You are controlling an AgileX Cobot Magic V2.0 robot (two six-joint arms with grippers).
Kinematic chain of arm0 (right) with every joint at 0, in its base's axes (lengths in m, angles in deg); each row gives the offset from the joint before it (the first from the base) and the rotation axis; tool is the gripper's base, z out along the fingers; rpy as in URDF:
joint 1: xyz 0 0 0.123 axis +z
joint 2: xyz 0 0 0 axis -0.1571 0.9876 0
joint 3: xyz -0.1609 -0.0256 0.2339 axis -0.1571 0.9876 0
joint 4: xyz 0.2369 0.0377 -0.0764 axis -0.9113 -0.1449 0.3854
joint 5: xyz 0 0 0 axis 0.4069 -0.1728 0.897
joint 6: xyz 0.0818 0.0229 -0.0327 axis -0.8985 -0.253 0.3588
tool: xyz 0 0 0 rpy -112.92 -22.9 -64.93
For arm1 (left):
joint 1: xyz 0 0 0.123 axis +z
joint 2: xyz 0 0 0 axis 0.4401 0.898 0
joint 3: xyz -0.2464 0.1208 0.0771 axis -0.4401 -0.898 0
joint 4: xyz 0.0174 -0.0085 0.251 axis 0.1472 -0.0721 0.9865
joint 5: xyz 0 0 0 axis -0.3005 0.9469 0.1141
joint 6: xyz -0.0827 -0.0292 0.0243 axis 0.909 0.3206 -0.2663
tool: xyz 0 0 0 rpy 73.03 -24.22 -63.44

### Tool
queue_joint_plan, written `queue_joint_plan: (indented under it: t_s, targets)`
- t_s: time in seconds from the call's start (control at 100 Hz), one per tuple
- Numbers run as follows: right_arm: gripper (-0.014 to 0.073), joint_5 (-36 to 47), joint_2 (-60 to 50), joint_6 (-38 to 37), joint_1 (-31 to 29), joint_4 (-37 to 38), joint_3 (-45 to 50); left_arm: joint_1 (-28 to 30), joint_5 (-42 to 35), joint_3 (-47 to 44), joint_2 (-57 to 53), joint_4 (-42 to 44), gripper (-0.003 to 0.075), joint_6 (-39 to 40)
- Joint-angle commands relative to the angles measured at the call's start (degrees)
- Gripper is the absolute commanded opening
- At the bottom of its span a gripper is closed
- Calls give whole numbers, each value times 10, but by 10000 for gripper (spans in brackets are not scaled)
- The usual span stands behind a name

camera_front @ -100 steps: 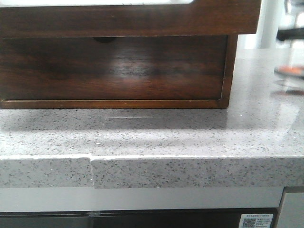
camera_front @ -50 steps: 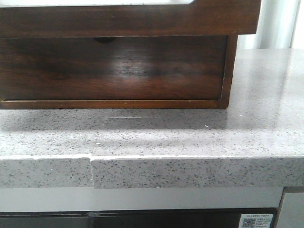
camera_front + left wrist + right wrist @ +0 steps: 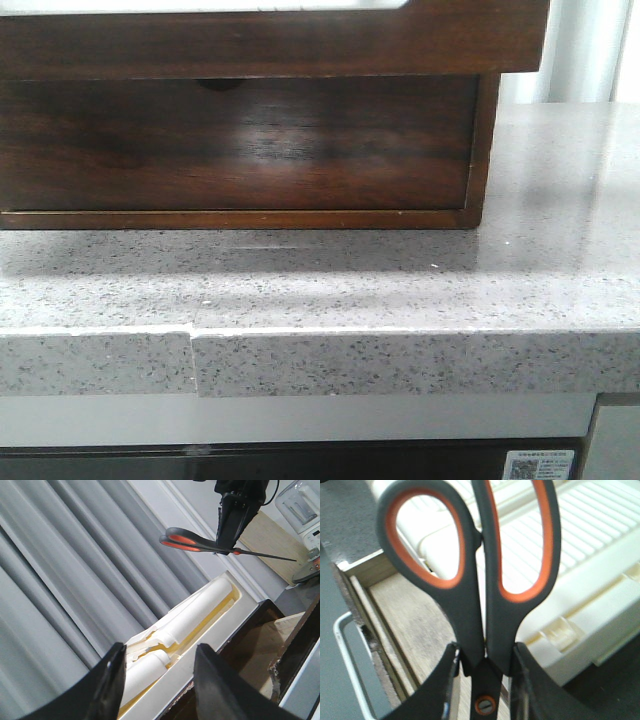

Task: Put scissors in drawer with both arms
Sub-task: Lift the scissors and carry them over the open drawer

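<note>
The scissors (image 3: 470, 605), grey-handled with orange loop linings, hang in the air with my right gripper (image 3: 485, 652) shut on them just above the pivot screw. They are over the open drawer (image 3: 402, 612), whose pale lining shows beneath the handles. In the left wrist view the scissors (image 3: 195, 541) hang level from the right arm, high above the wooden chest. My left gripper (image 3: 160, 652) is open and empty, near the chest's top edge. The front view shows only the drawer's dark front (image 3: 270, 45) jutting out; both grippers and the scissors are out of that view.
A white moulded plastic tray (image 3: 600, 555) sits beside the drawer opening, and shows again as the tray (image 3: 200, 615). A thin metal handle (image 3: 345, 655) lies at the drawer's edge. Below the drawer is a taller notched front (image 3: 240, 140) on the speckled grey counter (image 3: 400, 290). Grey curtains (image 3: 60, 570) hang behind.
A blurred orange and dark shape at the front view's right edge one second ago has left that view. The chest and counter have not moved.
</note>
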Motion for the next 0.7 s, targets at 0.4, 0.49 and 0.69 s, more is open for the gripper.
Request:
queue_joint_plan:
  t_s: [0.4,0.49,0.69]
  targets:
    - [-69,36,-5,50,185,44,-18,-5,-25,19,2,-22,301,8]
    - [-69,41,6,50,211,70,-18,-5,-25,19,2,-22,301,8]
    - [-69,67,36,50,242,115,-18,-5,-25,19,2,-22,300,8]
